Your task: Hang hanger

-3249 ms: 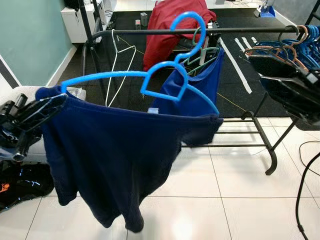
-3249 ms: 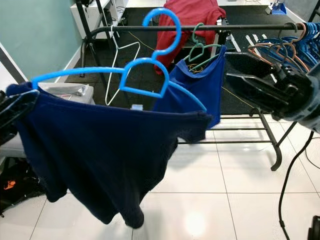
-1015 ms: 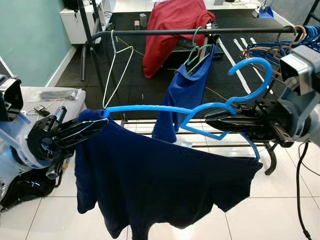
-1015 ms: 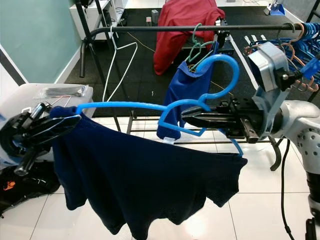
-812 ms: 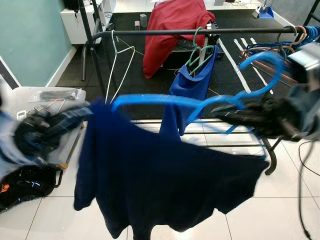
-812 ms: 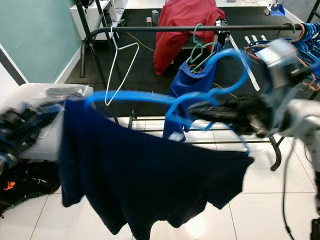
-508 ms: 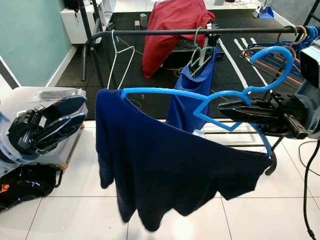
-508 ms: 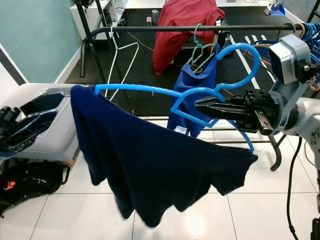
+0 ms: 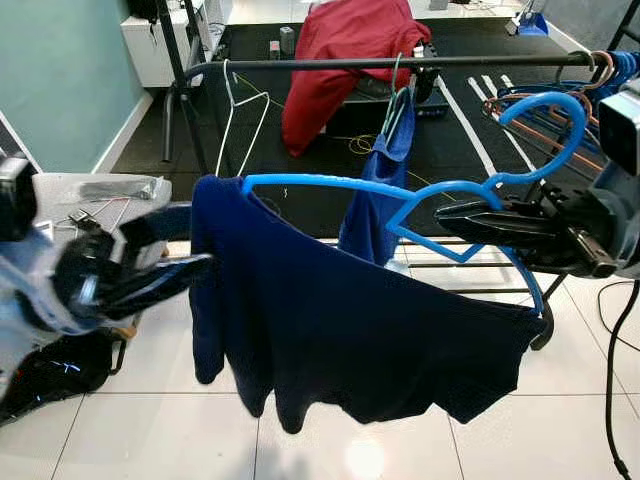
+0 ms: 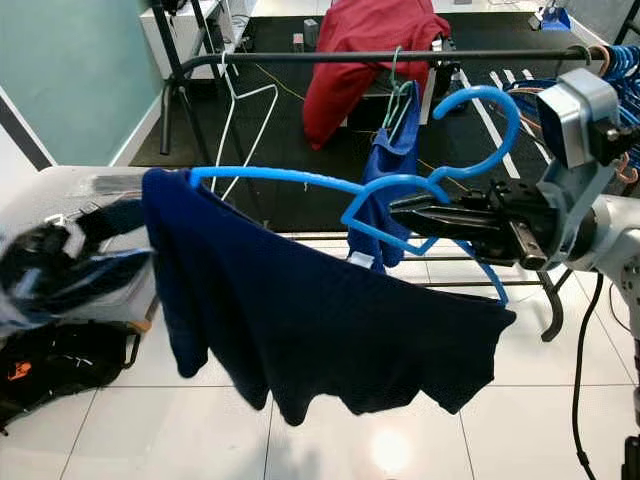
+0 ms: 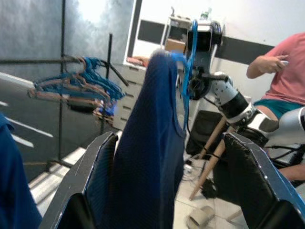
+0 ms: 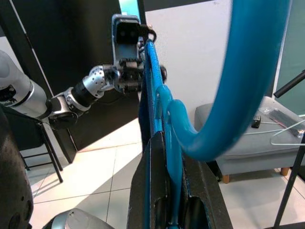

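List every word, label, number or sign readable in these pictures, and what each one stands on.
No readable text anywhere.
Dark navy shirt on the bright blue plastic hanger held by the right claw: no print or readable tag.
Small white tag on the blue garment hanging from the black rail: too small to read.
Orange mark on the black bag on the floor: too blurred to read.

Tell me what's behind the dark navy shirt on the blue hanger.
Behind the navy shirt on the blue hanger stands the black rack with a blue garment, a white hanger and a red cloth. The shirt hides the rack's lower bars.
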Robot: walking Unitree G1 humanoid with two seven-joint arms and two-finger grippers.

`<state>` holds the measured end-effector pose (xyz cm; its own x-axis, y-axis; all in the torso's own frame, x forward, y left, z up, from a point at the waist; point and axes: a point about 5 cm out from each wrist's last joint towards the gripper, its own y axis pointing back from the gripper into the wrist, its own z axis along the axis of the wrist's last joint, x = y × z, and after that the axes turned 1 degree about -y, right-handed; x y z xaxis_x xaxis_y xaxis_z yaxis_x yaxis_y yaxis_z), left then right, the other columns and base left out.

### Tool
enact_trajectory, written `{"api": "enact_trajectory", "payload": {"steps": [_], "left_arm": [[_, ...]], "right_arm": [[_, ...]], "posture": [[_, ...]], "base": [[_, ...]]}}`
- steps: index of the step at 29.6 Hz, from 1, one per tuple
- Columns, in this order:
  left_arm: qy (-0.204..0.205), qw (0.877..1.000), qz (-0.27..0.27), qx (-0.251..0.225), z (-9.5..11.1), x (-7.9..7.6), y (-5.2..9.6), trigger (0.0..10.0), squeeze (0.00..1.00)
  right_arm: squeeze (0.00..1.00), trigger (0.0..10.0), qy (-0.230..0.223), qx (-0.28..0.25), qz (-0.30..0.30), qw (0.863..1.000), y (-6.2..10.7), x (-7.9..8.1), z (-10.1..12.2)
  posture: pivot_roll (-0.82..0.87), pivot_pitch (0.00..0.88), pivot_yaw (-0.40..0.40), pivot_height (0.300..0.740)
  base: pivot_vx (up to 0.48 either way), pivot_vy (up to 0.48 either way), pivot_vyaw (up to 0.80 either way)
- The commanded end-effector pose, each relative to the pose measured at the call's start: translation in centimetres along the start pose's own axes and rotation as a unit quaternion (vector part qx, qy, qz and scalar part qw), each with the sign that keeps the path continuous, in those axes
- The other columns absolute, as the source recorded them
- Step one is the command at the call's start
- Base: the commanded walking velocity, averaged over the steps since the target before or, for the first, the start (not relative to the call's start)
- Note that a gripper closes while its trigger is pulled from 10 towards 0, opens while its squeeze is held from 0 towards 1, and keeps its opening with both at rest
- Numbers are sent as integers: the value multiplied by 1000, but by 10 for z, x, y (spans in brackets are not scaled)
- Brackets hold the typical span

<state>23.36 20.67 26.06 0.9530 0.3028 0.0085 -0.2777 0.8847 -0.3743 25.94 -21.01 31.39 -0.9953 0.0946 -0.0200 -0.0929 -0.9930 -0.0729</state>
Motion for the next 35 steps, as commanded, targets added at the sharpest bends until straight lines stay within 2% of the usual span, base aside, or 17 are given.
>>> {"api": "enact_trajectory", "payload": {"steps": [1,5,6,7,16,18,21,26,27,31,32,33,34,35], "left_arm": [[-3,1000,-2,11,-4,-2,-3,10000,0],[-2,1000,-3,25,-9,-3,-5,10000,0],[-2,999,-2,33,-12,-2,-5,3451,0],[-2,999,1,37,-13,-1,-4,0,0],[-21,999,29,34,-8,6,2,0,0],[-44,997,55,32,-1,12,8,0,0],[-54,996,65,33,2,14,12,0,0],[-92,990,100,43,14,21,24,0,0],[-105,987,114,43,20,24,28,0,0],[-117,985,124,42,25,26,31,0,0],[-132,981,139,37,34,30,37,0,0],[-132,981,139,37,34,30,37,0,0],[-152,976,155,33,46,33,43,0,0],[-152,976,155,33,46,33,43,0,0]], "right_arm": [[0,0,17,-14,16,1000,-2,5,9],[0,0,17,-14,16,1000,-2,5,9],[0,0,18,-14,16,1000,-2,5,10],[0,0,18,-15,15,1000,-2,5,10],[0,0,14,-11,16,1000,-2,6,8],[0,0,8,-5,16,1000,-1,7,5],[0,0,6,-2,13,1000,-1,7,3],[0,0,-3,40,-22,999,11,4,-8],[0,0,-8,63,-35,997,15,3,-14],[0,0,-14,83,-45,995,19,3,-20],[0,0,-28,109,-53,992,24,4,-30],[0,0,-28,109,-53,992,24,4,-30],[0,0,-43,143,-60,987,28,6,-43],[0,0,-43,143,-60,987,28,6,-43]], "posture": [[-141,114,37,740],[-142,114,38,740],[-142,114,38,740],[-143,114,39,740],[-143,114,39,740],[-140,113,37,740],[-139,114,38,740],[-137,115,35,740],[-138,116,33,740],[-138,116,33,740],[-140,118,31,740],[-140,118,31,740],[-138,119,32,740],[-138,119,32,740]], "base": [[0,0,0],[0,0,0],[0,0,0],[0,0,0],[0,0,0],[0,0,0],[0,0,0],[0,0,0],[0,0,0],[0,0,0],[0,0,0],[0,0,0],[0,0,0],[0,0,0]]}}
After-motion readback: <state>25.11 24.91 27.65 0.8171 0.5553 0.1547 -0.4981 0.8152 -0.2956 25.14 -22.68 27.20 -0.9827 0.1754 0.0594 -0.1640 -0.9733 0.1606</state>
